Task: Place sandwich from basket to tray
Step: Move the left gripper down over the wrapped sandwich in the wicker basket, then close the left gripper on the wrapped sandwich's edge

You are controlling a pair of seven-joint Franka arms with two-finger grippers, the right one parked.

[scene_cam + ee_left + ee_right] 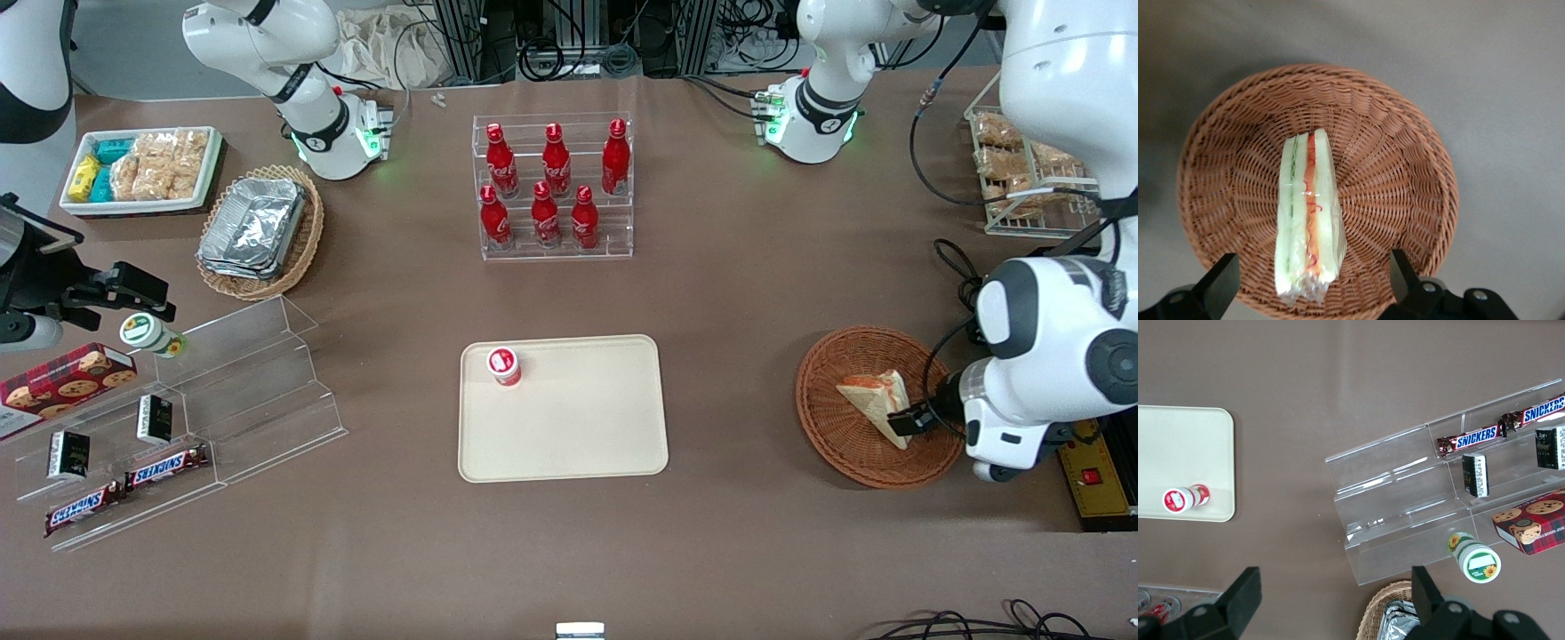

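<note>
The sandwich (876, 397) (1308, 213), a clear-wrapped wedge of white bread with orange and green layers, lies in the round reddish-brown wicker basket (827, 427) (1391, 167) toward the working arm's end of the table. My gripper (911, 420) (1311, 280) hovers high over the basket, open. Its two black fingers stand wide apart well above the sandwich without touching it. The beige tray (578, 427) (1178, 453) lies flat at mid-table, beside the basket.
A small red-lidded cup (503, 365) stands on one corner of the tray. A clear rack of red bottles (553, 187) stands farther from the camera. A wire basket of snack packets (1022, 169) and a yellow box (1093, 480) sit near the working arm.
</note>
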